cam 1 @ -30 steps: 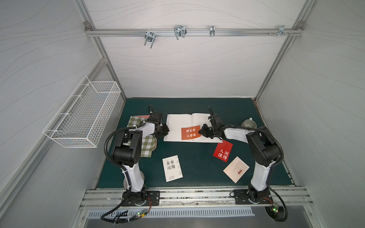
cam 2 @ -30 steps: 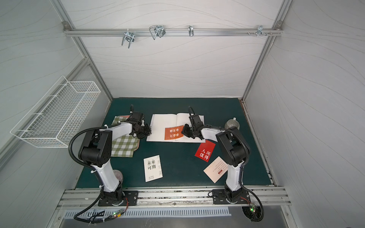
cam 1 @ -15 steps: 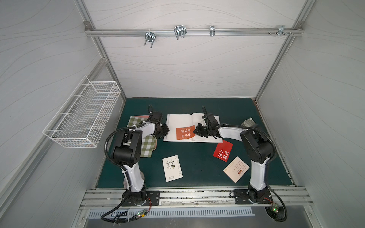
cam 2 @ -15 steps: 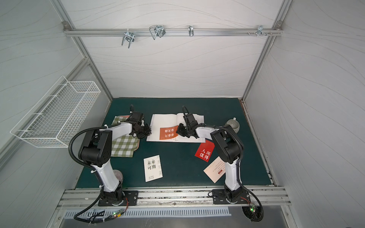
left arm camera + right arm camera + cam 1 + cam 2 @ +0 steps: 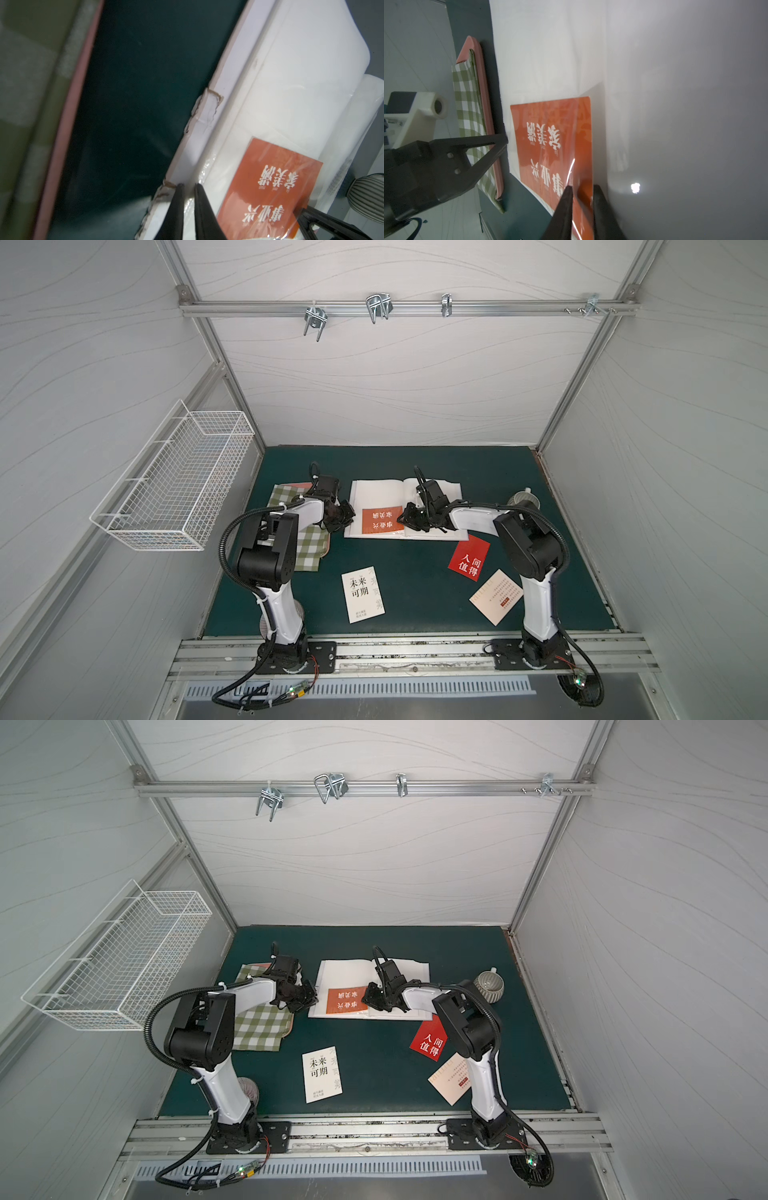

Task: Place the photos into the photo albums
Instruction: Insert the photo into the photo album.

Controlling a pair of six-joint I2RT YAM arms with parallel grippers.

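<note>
The photo album (image 5: 374,493) (image 5: 345,973) lies open at the back middle of the green mat. The orange photo (image 5: 382,520) (image 5: 347,1000) (image 5: 270,187) (image 5: 550,135) lies on its left page under clear film. My left gripper (image 5: 345,516) (image 5: 308,998) (image 5: 189,185) is shut on the clear sleeve at the album's left edge. My right gripper (image 5: 406,516) (image 5: 368,996) (image 5: 582,187) is open, its jaws straddling the orange photo's right edge. The red photo (image 5: 469,560), the white photo (image 5: 362,593) and the cream photo (image 5: 496,595) lie loose on the mat in front.
A green-and-white checked cloth (image 5: 309,539) on a pink board lies left of the album, under my left arm. A ribbed grey cup (image 5: 490,986) stands right of the album behind my right arm. A wire basket (image 5: 174,485) hangs on the left wall.
My right gripper has slid left across the album, carrying the orange photo onto the left page, and its jaws have parted. The left gripper has stayed put.
</note>
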